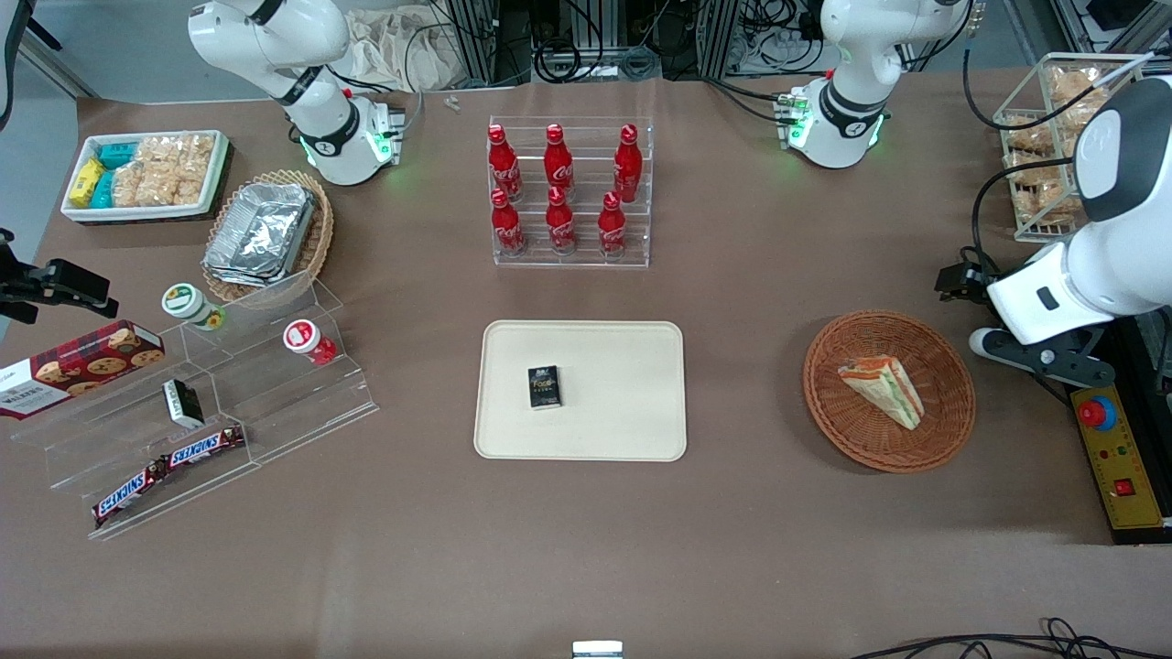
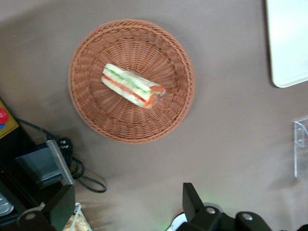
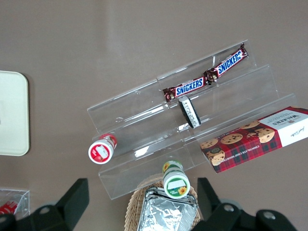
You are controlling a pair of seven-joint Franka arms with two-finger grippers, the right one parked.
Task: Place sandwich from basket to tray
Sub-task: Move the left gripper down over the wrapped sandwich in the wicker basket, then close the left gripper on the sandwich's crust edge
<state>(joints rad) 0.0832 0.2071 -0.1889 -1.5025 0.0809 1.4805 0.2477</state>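
The sandwich, a pale wedge with green, orange and red layers, lies in the round reddish-brown basket. The cream tray sits mid-table, toward the parked arm's end from the basket, and a small black box rests on it. My left gripper hangs above the table beside the basket, a bit farther from the front camera and toward the working arm's end. Its black fingers stand wide apart and open, holding nothing.
A clear rack of red cola bottles stands farther from the camera than the tray. A white wire rack of snacks and a yellow control box sit at the working arm's end. An acrylic step stand with snacks lies toward the parked arm's end.
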